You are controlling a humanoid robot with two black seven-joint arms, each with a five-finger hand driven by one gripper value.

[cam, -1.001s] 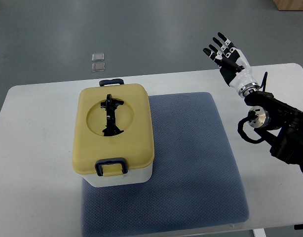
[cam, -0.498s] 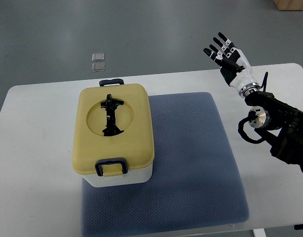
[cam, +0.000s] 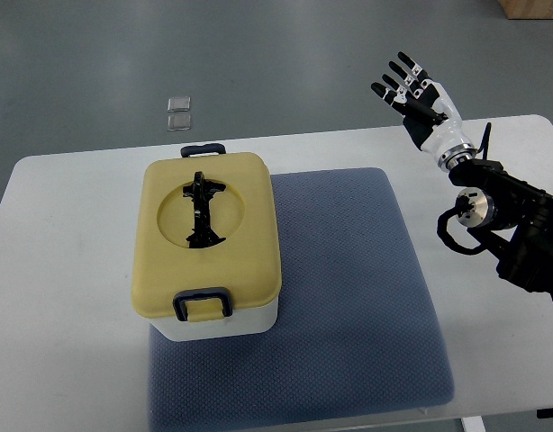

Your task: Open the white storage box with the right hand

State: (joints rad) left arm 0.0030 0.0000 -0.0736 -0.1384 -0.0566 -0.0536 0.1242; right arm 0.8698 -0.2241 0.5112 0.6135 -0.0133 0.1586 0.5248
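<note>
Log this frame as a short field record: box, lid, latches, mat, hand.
box: white storage box, on the left part of the blue mat
lid: yellow lid, closed, black handle folded flat in its recess
latches: front latch and rear latch, both down
right hand: right hand open, fingers spread, raised beyond the table's far right edge, well clear of the box
left hand: not in view

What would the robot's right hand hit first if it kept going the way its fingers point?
Probably nothing. The right hand is open, its fingers aimed up-left, past the table's far edge over bare floor. The box lies well off that line.
</note>
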